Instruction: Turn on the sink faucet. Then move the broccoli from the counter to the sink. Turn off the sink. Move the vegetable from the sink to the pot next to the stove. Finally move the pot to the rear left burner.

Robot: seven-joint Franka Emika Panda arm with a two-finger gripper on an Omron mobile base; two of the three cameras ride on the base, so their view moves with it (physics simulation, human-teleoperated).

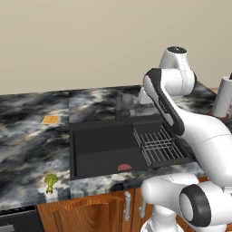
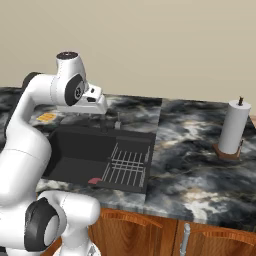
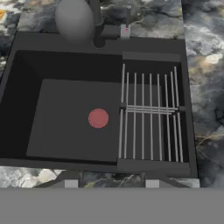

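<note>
Beige wall rose behind the stone counter marbled in black, grey and white point(image 1: 27, 136), which ran over brown wooden cabinets point(image 2: 150, 232). Set into it was the large black rectangular sink basin point(image 1: 99, 152), with a grey wire rack point(image 1: 158, 145) on its right side and a small red drain disc point(image 3: 98, 118) on its floor. The short dark grey faucet post with its rounded grey head point(image 1: 123, 105) stood at the basin's back rim.

The white arm with dark joints point(image 1: 181, 122) rose from the base, bent at the elbow and reached forward over the basin's rear edge, the hand hanging close beside the faucet head. In the hand view the two-finger gripper point(image 3: 111, 183) showed two small tips set well apart, so it seemed spread wide and held nothing, though the tips were barely visible.

The tiny green broccoli floret point(image 1: 50, 181) stood near the counter's front edge, left of the basin and well apart from the hand. A flat orange waffle-like square point(image 1: 50, 119) lay farther back on that side. A white paper-towel roll on a brown stand point(image 2: 233, 129) stood on open counter to the right.
</note>
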